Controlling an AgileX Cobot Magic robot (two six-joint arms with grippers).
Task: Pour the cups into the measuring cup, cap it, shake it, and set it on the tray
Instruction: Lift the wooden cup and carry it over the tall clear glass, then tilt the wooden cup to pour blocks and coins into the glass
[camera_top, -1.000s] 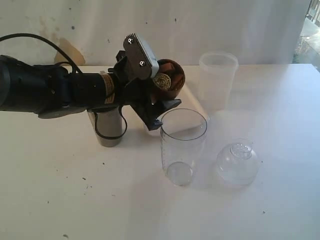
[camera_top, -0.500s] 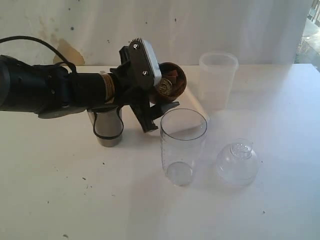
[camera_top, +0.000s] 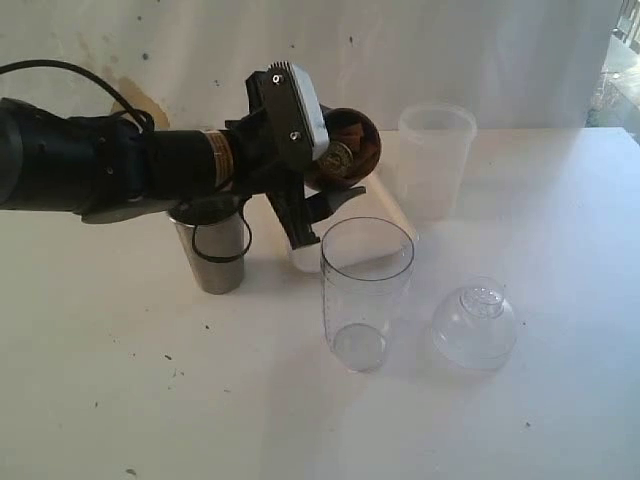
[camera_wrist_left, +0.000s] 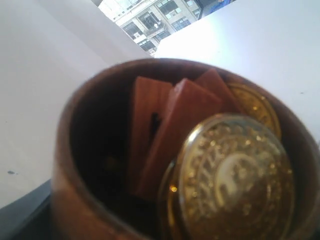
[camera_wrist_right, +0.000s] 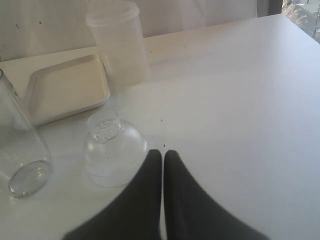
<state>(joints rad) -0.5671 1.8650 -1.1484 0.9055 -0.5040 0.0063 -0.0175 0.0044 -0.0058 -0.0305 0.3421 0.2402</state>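
Note:
My left gripper (camera_top: 328, 172) is shut on the small brown wooden cup (camera_top: 352, 150), held tipped on its side above and just behind the clear measuring cup (camera_top: 366, 290). In the left wrist view the wooden cup (camera_wrist_left: 67, 200) fills the frame, with gold coins (camera_wrist_left: 235, 175) and red-brown blocks (camera_wrist_left: 170, 130) inside. The steel tumbler (camera_top: 212, 255) stands upright under the left arm. The dome cap (camera_top: 474, 325) rests on the table right of the measuring cup. My right gripper (camera_wrist_right: 163, 152) is shut and empty beside the cap (camera_wrist_right: 112, 150); it is out of the exterior view.
A frosted tumbler (camera_top: 435, 160) stands at the back right of the table. The white tray (camera_wrist_right: 65, 92) lies flat next to the frosted tumbler (camera_wrist_right: 120, 42), behind the measuring cup (camera_wrist_right: 20, 155); in the exterior view the left arm mostly hides it.
The left gripper has turned at the wrist and shifted slightly up and to the right with the wooden cup. The steel tumbler shows more. Nothing else has moved.

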